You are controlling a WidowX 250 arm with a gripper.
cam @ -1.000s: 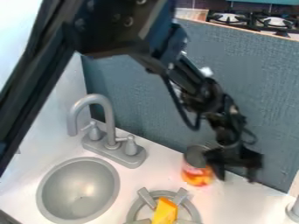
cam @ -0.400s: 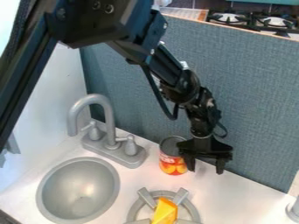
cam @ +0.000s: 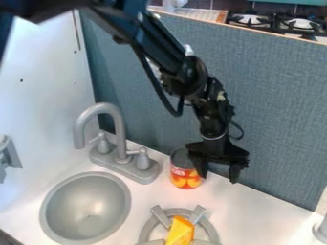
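A white counter (cam: 252, 210) runs across the lower part of the frame, with a white wall (cam: 48, 91) at the left and a blue-gray textured panel (cam: 275, 105) standing behind it. Past the panel's edge, at the upper right, is a black and white stovetop (cam: 275, 20).

The can (cam: 185, 175) stands on the counter just below and right of the frame's centre, close to the foot of the panel. It is upright, its long axis running up from the counter; the dark, round top faces up, and the red label with orange fruit shapes faces the lower part of the frame.

The arm (cam: 185, 76) slants down from the upper left, and the black gripper (cam: 218, 177) hangs at the can's right side, pointing down. Its fingers are spread wide, with a gap between them — one overlaps the can's right edge in the view, the other is well to the right, and the can is not between them. Whether the nearer one touches the can, I cannot tell.

To the left are a gray faucet (cam: 116, 128) with two handles and a round gray sink (cam: 86, 206). At the bottom centre a yellow-orange wedge (cam: 180, 233) lies on a gray burner ring (cam: 161, 217) — near the can but apart from it.
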